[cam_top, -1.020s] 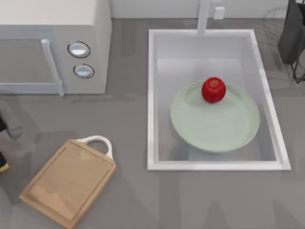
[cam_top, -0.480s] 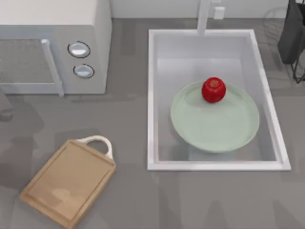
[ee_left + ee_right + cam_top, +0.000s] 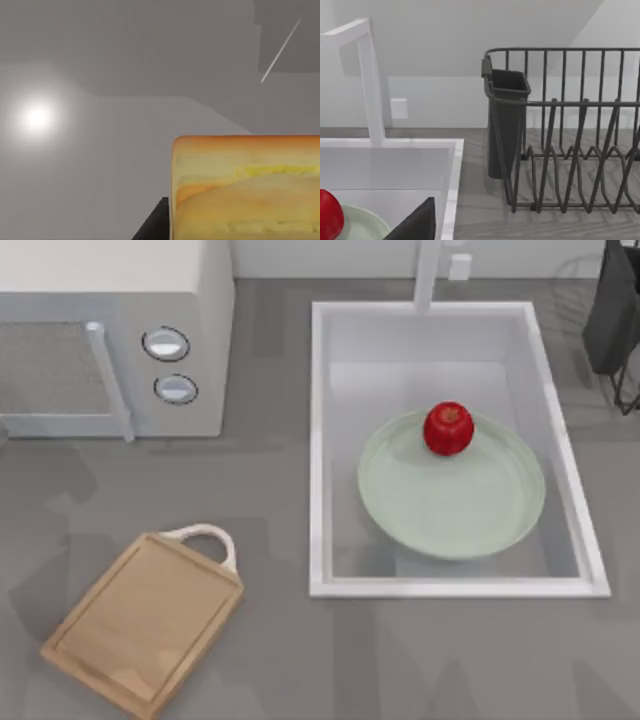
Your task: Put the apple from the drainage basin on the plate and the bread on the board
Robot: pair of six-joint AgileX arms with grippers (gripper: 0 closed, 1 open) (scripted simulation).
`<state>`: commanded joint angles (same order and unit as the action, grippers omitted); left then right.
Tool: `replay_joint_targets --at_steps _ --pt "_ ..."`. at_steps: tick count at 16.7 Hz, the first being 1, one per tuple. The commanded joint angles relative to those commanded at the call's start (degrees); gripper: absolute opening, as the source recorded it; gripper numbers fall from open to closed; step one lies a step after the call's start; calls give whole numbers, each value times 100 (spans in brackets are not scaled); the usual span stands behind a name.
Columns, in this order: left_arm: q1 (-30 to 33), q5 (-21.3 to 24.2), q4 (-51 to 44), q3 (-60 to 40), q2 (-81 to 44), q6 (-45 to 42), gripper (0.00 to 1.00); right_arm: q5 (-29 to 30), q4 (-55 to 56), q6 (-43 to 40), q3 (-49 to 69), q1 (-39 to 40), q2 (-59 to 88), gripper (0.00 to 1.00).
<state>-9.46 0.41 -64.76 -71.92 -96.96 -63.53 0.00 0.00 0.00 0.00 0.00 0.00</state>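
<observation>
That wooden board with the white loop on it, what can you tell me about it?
The board is a light wooden rectangle with rounded corners and a shallow groove running round its edge. A white loop handle sits at one short end. It lies flat on the grey counter at the top view's lower left, turned at a slant, with the handle end pointing up and right, toward the sink. Nothing lies on it, and nothing but the counter touches it.

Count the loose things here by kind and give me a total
Food: 2, apple and bread
Dishes: 1, plate
Boards: 1, board
Racks: 1, rack
Total: 5
</observation>
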Motion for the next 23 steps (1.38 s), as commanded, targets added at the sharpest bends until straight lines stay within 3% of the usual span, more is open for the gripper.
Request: replay_joint_targets --at_steps 5,10,14,23 --pt "184 -21 -13 11 -18 317 0 0 0 0 0 0 0 100" --pt "1053 -105 -150 -13 -46 2080 0 0 0 0 0 0 0 100" --pt "1955 -170 -269 48 -103 4568 0 0 0 0 0 0 0 100" --pt "3462 -116 -322 455 -313 11715 0 0 0 0 0 0 0 100"
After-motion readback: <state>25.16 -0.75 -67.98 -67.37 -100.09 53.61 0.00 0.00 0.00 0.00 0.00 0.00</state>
